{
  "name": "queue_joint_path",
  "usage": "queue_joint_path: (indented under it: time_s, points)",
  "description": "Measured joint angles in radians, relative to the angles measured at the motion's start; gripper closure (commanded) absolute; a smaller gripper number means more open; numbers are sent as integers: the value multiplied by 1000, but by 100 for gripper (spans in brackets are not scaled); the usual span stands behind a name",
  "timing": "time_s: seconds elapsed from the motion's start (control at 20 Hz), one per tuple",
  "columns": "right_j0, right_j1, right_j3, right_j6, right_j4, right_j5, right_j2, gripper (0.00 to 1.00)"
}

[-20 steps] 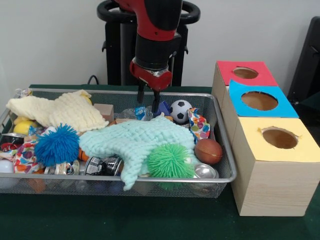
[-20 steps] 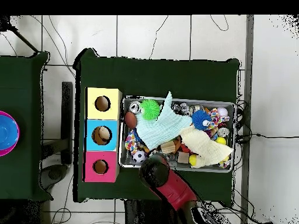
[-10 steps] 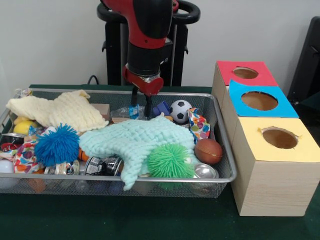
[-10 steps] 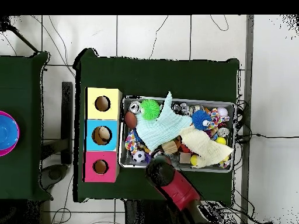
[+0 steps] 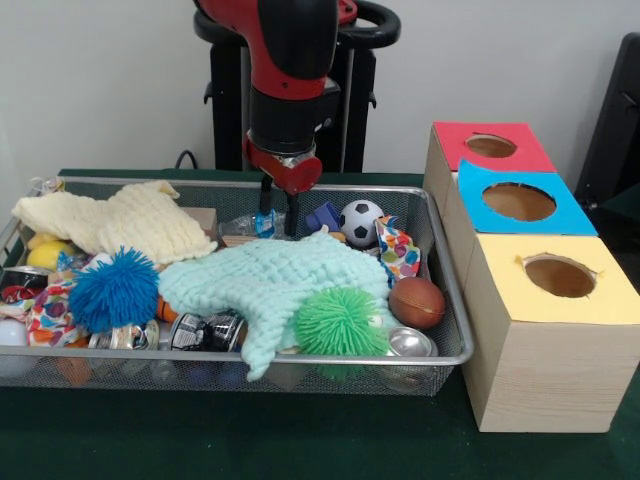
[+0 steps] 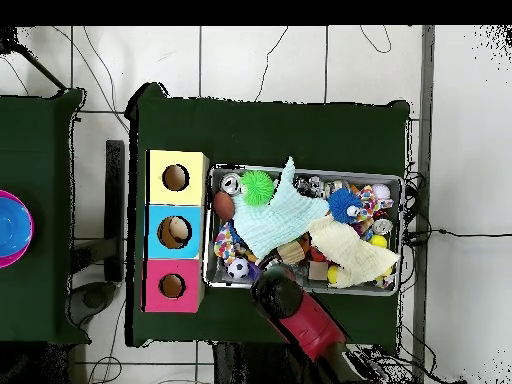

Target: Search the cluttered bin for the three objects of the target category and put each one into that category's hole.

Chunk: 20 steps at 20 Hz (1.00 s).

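Dark green cloth covers the table (image 5: 300, 440); white tiled floor around it in the overhead view, plain light wall behind in the front view.

Wire mesh bin (image 5: 330, 372) holds the clutter: mint knitted cloth (image 5: 265, 285) across the middle, cream knitted cloth (image 5: 110, 222) at front-view left, blue spiky ball (image 5: 113, 290), green spiky ball (image 5: 341, 322) at the near rim, small basketball (image 5: 416, 302), soccer ball (image 5: 361, 222), crushed cans near the near rim, a yellow item tucked under the cream cloth. Can labels too small to read.

Beside the bin, three wooden boxes in a row, each with one round hole: red-topped box (image 5: 489, 146), blue-topped box (image 5: 518, 199), yellow-topped box (image 5: 553, 276). No writing on them.

Gripper (image 5: 276, 208) hangs over the bin's far side, tips down by a clear plastic bottle (image 5: 250, 224). Fingers look apart and empty, though how wide the gap is is hard to judge.

Target category can't be told from the pictures; all candidates are in the bin.
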Motion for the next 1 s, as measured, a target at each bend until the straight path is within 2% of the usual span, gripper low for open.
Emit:
queue_joint_path:
  time_s: [0.1,0.15,0.6,1.0]
  points:
    - [-1,0,0,0,0,0,0,0]
    - [-3,0,-1,0,1,-3,5,100]
    - [9,15,-15,0,0,-71,15,100]
    - [12,19,-18,0,0,-78,16,100]
